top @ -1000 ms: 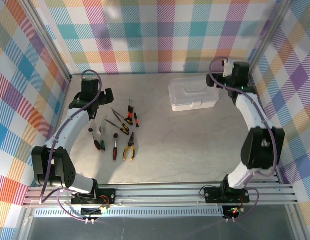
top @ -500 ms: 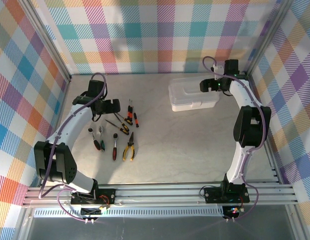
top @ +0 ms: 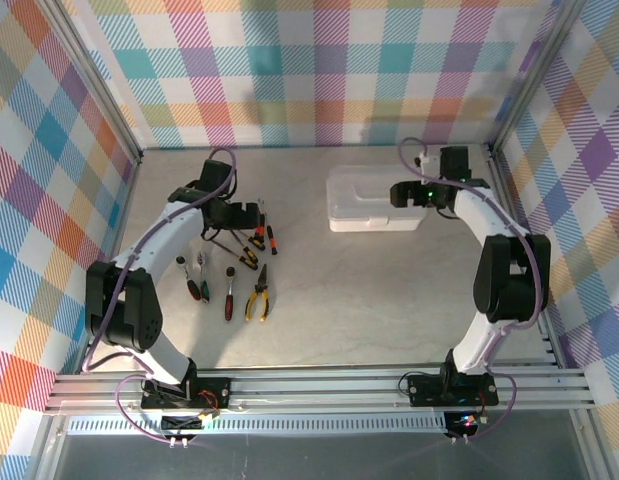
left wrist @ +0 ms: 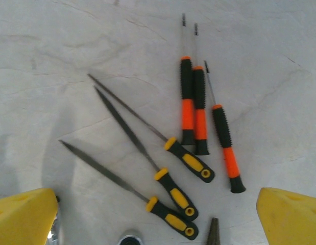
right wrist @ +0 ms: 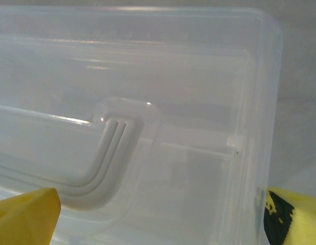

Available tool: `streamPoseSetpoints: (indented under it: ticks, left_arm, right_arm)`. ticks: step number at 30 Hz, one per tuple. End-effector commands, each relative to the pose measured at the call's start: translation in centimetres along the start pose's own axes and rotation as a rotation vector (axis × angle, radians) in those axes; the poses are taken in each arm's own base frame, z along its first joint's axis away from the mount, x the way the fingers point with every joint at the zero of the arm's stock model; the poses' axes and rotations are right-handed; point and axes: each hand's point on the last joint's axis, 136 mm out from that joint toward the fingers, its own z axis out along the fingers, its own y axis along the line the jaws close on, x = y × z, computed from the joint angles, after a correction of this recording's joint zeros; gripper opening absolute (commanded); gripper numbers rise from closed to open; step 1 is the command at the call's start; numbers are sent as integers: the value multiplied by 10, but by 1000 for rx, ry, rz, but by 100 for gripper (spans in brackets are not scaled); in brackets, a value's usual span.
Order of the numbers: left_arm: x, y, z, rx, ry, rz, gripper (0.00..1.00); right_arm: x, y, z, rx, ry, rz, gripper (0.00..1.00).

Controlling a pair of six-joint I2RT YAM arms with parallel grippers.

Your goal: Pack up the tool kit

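Case (right wrist: 188, 76) — translucent smooth plastic, rounded corners; files (left wrist: 162, 175) — slim tapered blades.

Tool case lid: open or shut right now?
Shut: the lid lies flat on the tool case, its moulded handle facing up. Whether latched, cannot tell.

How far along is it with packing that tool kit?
Nothing looks packed yet: the case is shut and the tools lie loose on the table. In hand, the left claw hangs open over the screwdrivers; the right claw, open, is at the case's end. Left: open it, load every tool, close it.
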Motion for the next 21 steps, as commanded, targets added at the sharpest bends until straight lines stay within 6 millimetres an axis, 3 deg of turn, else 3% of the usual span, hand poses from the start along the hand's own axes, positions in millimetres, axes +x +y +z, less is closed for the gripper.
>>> streamPoseSetpoints:
  ticks: [1,4,7,9,14,21]
  left_arm:
    - [-11,-29,7,61,-14,43,100]
    - [-9,-54,16,107,2,80,100]
    - [-3,-83,22,172,25,130,100]
    - [3,-100,21,227,36,168,100]
    - [17,-118,21,283,61,198,100]
    - [28,-123,43,237,100,220,100]
  right_arm:
    - [26,47,-11,-51,51,82,99]
    - [47,65,-26,-46,77,174,99]
    - [61,58,-47,23,82,197,99]
    - [58,51,-60,74,63,164,99]
    - [20,55,-65,45,-3,11,99]
    - [-61,72,-21,-166,-101,-133,99]
